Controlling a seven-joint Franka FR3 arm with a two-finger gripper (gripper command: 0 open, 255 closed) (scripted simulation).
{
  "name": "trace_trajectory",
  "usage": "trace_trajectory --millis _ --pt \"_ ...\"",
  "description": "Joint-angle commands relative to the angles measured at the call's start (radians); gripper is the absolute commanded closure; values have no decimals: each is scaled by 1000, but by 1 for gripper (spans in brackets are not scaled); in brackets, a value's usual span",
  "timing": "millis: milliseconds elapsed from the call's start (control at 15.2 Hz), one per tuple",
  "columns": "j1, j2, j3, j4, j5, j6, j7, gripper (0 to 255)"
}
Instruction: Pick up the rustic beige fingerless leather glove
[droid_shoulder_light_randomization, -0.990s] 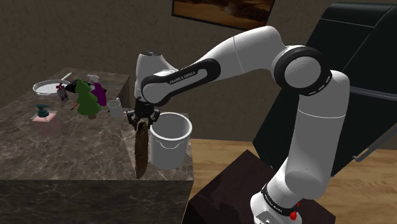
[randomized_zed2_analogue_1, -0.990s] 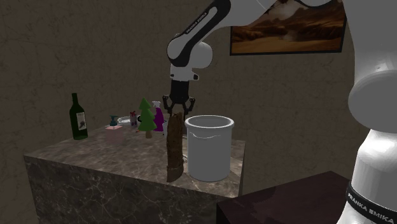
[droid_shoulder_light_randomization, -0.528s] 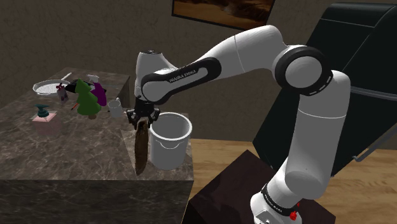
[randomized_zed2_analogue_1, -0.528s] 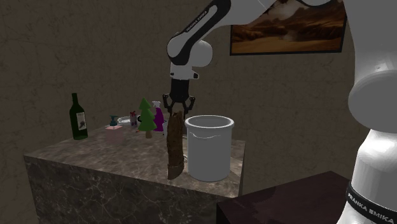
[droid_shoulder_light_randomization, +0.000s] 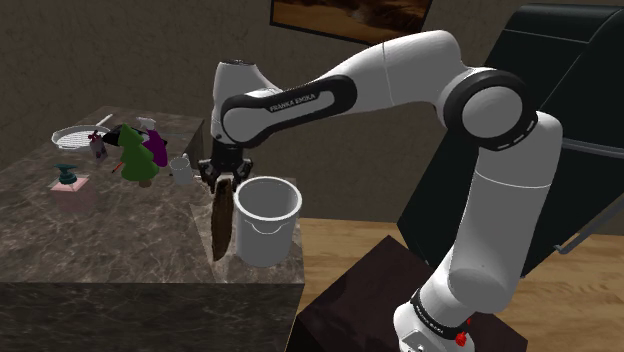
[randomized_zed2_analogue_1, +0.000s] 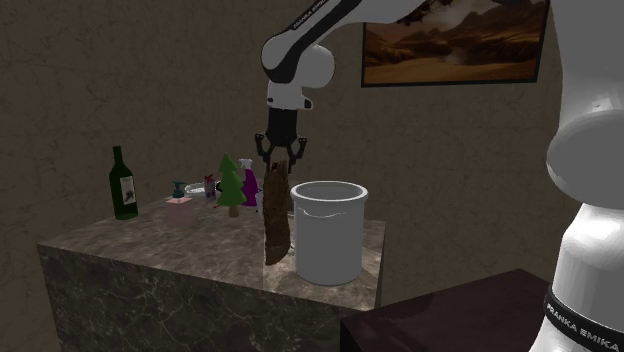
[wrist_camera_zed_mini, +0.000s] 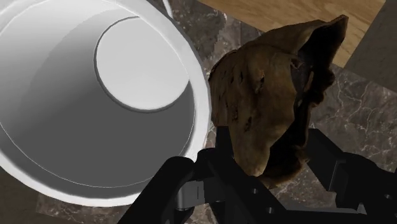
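Observation:
A brown, worn leather glove (droid_shoulder_light_randomization: 221, 221) hangs straight down from my black gripper (droid_shoulder_light_randomization: 222, 179), which is shut on its top end. Its lower tip is just above the dark marble counter (droid_shoulder_light_randomization: 90, 232), beside the white bucket. From the second exterior view the glove (randomized_zed2_analogue_1: 275, 220) dangles under the gripper (randomized_zed2_analogue_1: 277, 157) just to the left of the bucket. In the wrist view the crumpled brown glove (wrist_camera_zed_mini: 273, 102) is clasped between my two fingers (wrist_camera_zed_mini: 224, 141), with the gripper (wrist_camera_zed_mini: 270, 149) above the counter next to the bucket.
A white bucket (droid_shoulder_light_randomization: 266, 218) stands right beside the hanging glove, near the counter's edge. Farther back sit a green toy tree (droid_shoulder_light_randomization: 137, 157), a purple bottle (droid_shoulder_light_randomization: 156, 148), a white cup (droid_shoulder_light_randomization: 181, 168), a pink box (droid_shoulder_light_randomization: 71, 186) and a wire rack (droid_shoulder_light_randomization: 76, 134). A green wine bottle (randomized_zed2_analogue_1: 123, 185) stands at the far corner.
The gripper has risen with the glove in it, so the glove's lower tip has lifted off the counter. The arm's elbow has swung upward.

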Motion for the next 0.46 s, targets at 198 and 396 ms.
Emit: trace_trajectory --millis 198,396 --pt "-3 -24 4 41 11 -62 -5 255" --pt "-4 -29 5 50 13 -75 -6 255"
